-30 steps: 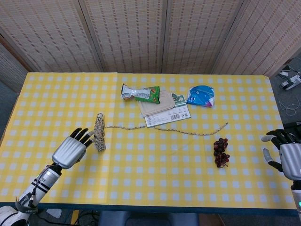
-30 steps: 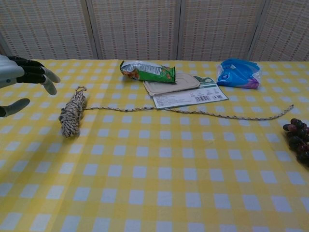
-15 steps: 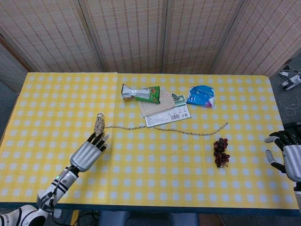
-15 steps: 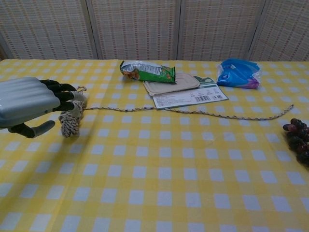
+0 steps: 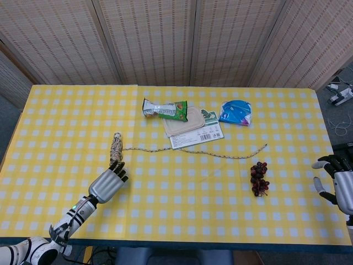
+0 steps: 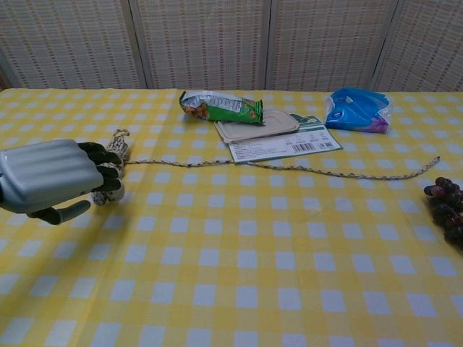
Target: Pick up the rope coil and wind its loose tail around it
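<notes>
- Left hand [image 6: 51,177] low over the rope coil [image 5: 116,147], fingers curled down onto its near end but not visibly clamped round it; grasp state impossible to tell from either view.
- Right hand [image 5: 337,182] off at the far right edge, fingers apart, holding nothing.
- Coil lying on the tabletop [image 5: 182,182] at left of centre, lengthwise away from the robot; loose tail [image 5: 220,153] running right from its far end, ending near the grapes [image 5: 258,178].
- Step in hand, by judgement: the pick-up, not yet done. Next: closing round the coil's middle and lifting, then bringing the right hand over for the tail.
- Open checked cloth in front and between the hands; snack bag [image 5: 164,109], card [image 5: 193,132] and blue pack [image 5: 236,112] just behind the tail, near enough to snag.
</notes>
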Motion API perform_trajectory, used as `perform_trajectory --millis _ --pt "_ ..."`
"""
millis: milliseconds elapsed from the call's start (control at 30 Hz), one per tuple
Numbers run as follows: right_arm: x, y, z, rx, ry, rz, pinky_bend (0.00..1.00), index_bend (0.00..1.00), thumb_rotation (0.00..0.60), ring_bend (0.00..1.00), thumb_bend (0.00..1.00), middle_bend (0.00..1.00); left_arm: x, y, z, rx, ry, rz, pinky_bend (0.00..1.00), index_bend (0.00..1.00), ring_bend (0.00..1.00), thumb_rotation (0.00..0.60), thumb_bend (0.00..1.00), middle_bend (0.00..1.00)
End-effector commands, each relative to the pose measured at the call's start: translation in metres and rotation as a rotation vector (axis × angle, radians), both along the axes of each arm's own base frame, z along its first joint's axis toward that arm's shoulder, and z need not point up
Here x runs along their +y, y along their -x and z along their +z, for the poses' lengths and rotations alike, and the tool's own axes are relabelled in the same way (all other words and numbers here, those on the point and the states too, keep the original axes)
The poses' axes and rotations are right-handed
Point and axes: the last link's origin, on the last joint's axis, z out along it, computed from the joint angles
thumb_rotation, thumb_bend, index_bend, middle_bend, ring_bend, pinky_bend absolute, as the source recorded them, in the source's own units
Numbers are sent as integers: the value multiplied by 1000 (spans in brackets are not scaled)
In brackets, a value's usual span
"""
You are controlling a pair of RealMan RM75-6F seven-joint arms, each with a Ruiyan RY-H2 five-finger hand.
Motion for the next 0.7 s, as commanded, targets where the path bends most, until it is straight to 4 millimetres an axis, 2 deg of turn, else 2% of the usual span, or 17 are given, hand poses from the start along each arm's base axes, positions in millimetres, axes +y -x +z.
perform_trajectory --millis 33,300,500,700 --pt "0 0 0 0 0 0 336 398 600 203 363 316 2 4 -1 13 -3 6 103 347 106 600 580 269" --pt "1 0 -1 -1 1 -3 336 398 600 203 363 316 11 21 9 95 -58 23 103 351 107 600 580 281" --pt "2 -1 1 -1 8 -5 336 398 600 203 363 316 10 40 29 169 -107 44 100 355 109 600 580 291" --pt "2 -2 1 -5 11 2 336 398 600 203 363 316 18 61 48 241 -195 138 100 347 109 600 570 291"
